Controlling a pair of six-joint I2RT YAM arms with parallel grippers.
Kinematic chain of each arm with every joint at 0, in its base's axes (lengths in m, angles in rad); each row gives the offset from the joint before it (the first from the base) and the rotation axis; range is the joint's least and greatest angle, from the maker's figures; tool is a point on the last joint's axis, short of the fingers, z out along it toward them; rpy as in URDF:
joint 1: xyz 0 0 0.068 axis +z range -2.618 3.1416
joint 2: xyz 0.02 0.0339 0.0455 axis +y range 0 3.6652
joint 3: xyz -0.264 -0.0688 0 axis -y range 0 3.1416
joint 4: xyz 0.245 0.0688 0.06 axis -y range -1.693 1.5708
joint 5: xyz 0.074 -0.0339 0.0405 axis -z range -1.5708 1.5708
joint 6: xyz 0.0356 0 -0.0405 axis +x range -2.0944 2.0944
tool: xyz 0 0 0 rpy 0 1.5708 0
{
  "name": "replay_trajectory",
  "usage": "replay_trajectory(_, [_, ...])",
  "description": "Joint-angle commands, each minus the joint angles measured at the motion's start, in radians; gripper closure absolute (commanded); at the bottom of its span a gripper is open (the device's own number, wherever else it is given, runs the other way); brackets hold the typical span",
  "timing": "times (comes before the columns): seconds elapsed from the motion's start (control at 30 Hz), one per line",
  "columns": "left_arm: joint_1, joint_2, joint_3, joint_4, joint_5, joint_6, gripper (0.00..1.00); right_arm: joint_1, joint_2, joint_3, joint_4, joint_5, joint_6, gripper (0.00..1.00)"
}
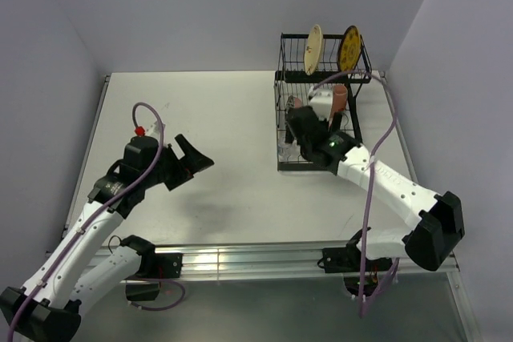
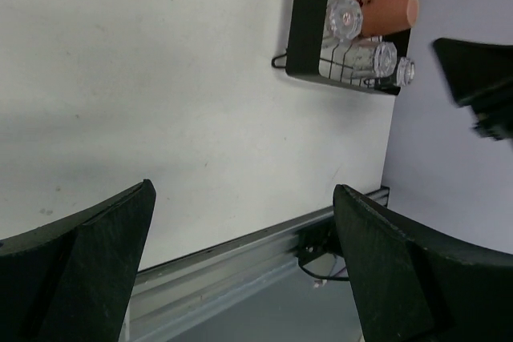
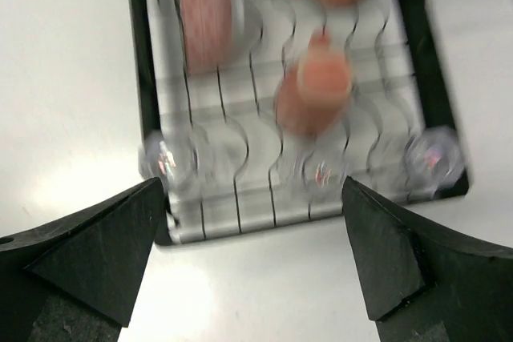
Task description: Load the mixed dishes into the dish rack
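The black wire dish rack [image 1: 362, 122] stands at the back right. A tan plate [image 1: 314, 48] and a yellow plate [image 1: 349, 47] stand upright in its taller section. An orange mug [image 1: 340, 100] lies on the slotted base. My right gripper [image 1: 295, 135] hovers open and empty over the rack's near end. The blurred right wrist view shows the rack [image 3: 144, 78], orange mugs [image 3: 321, 86] and clear glasses [image 3: 164, 158] along its near edge, with the gripper [image 3: 252, 222] above. My left gripper [image 1: 192, 158] is open and empty over the table's left. The dark bowl does not show.
The left wrist view shows my left gripper [image 2: 243, 222] above the table's metal front rail [image 2: 240, 262], the rack corner [image 2: 309, 22] with a mug [image 2: 385, 12] and glasses [image 2: 345, 18], and the right arm [image 2: 481, 78]. Purple walls close in behind and at both sides.
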Motion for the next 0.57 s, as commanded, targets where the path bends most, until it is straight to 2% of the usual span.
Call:
replay_trajectory(0.0, [-0.001,-0.020,-0.094,0.117,0.127,-0.032,0.01,0.050,-0.054,-0.175,-0.039,-0.067,0.203,0.00])
replay_trajectory(0.2, [0.001,-0.024,-0.269,0.282,0.274,-0.076,0.01,0.104,-0.195,-0.413,0.079,-0.177,0.297,0.00])
replay_trajectory(0.3, [-0.001,-0.047,-0.361,0.405,0.375,-0.117,0.01,0.106,-0.322,-0.558,0.225,-0.320,0.311,0.00])
replay_trajectory(0.43, [0.001,-0.163,-0.466,0.572,0.489,-0.199,0.01,0.119,-0.603,-0.770,0.437,-0.494,0.337,0.00])
replay_trajectory(0.53, [-0.001,-0.294,-0.549,0.724,0.561,-0.262,0.01,0.123,-0.801,-0.945,0.697,-0.633,0.386,0.00])
